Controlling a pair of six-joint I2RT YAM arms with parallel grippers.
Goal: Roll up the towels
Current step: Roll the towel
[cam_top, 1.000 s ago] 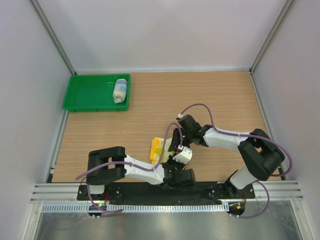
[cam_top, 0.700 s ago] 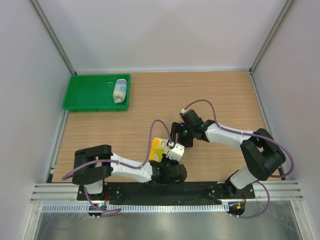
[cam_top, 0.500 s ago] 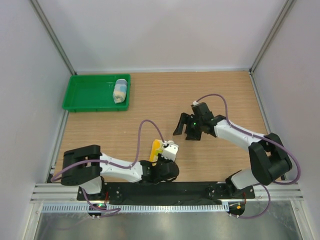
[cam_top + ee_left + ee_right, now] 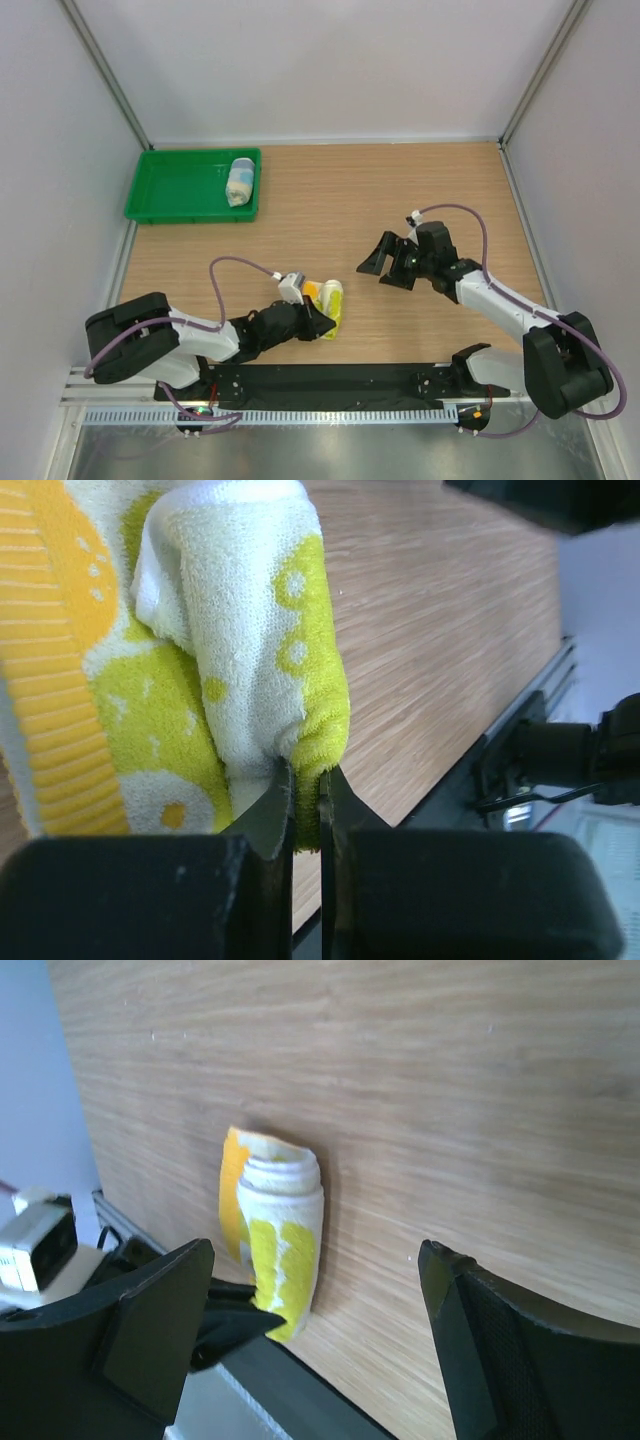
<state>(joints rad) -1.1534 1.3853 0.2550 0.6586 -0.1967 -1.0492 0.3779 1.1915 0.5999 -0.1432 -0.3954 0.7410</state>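
Right gripper (image 4: 381, 267) has let go and backed off to the right since a second ago, when both grippers crowded the cloth; its jaws now stand wide with nothing between them. Left arm has swung out low to the left along the near edge. Left gripper (image 4: 321, 323) is pinched almost closed on a thin fold at the near end of the yellow-green towel (image 4: 332, 301). The left wrist view shows the jaws nipping only the lower edge of the yellow-green towel (image 4: 250, 660), with the bulk of the roll above and left of the left gripper (image 4: 305, 800). The roll lies on the table (image 4: 400, 190) in the near middle, long axis running roughly near to far, with an open end showing white layers. In the right wrist view the yellow-green towel (image 4: 280, 1230) sits left of centre, well apart from the right gripper (image 4: 318, 1255). The blue towel (image 4: 240, 182) lies rolled in the green tray (image 4: 170, 190), far left. Judgement: the yellow roll looks done, and closing the right gripper on it is likely the step. To do it well, keep the pinch tight, because the grip is on one outer fold only and the roll may sag or unwind. Keep the roll on the table, don't drag, and go slowly toward it with the right arm.
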